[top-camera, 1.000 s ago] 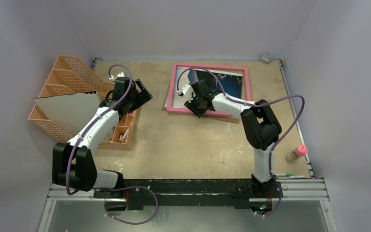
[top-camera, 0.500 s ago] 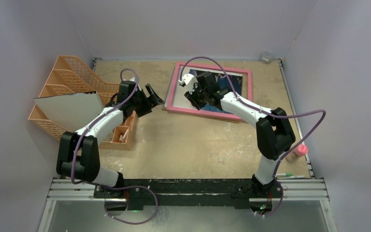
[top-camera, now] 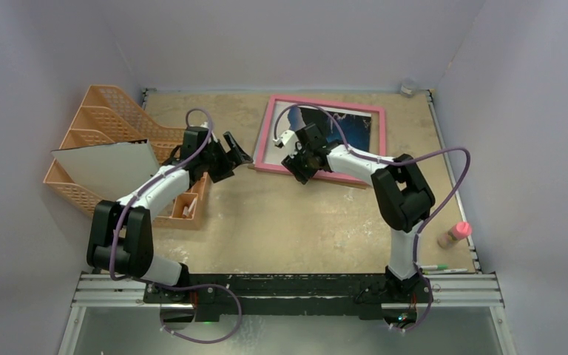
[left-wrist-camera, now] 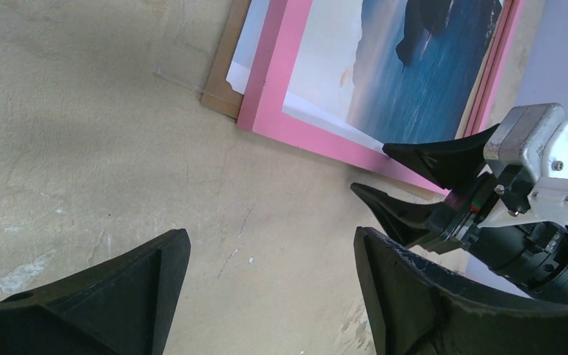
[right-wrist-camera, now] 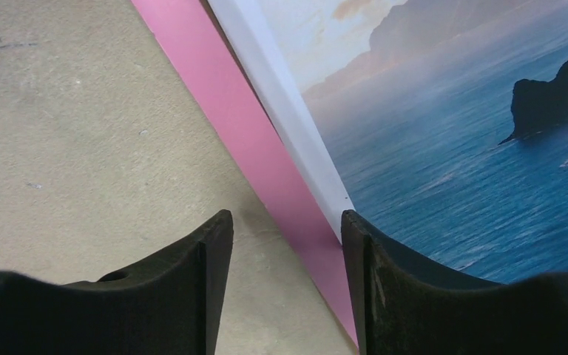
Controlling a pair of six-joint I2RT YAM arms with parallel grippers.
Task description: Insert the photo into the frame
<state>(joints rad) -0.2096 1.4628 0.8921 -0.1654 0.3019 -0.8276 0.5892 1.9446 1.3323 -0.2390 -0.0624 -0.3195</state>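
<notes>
The right gripper (right-wrist-camera: pixel 285 222) hovers at the thin pink frame's near long edge. The frame lies flat at the table's (top-camera: pixel 281 222) far middle, with the paper photo (right-wrist-camera: pixel 451 163) skewed beneath it, white margin overhanging a stiff brown board (left-wrist-camera: pixel 220 81). Both sets of jaws gape empty, the left gripper (left-wrist-camera: pixel 270 240) farther off.

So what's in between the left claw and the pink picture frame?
Only bare table, best seen in the left wrist view. The open left gripper hovers short of the frame, and a corner of the brown backing board pokes out beside it.
</notes>
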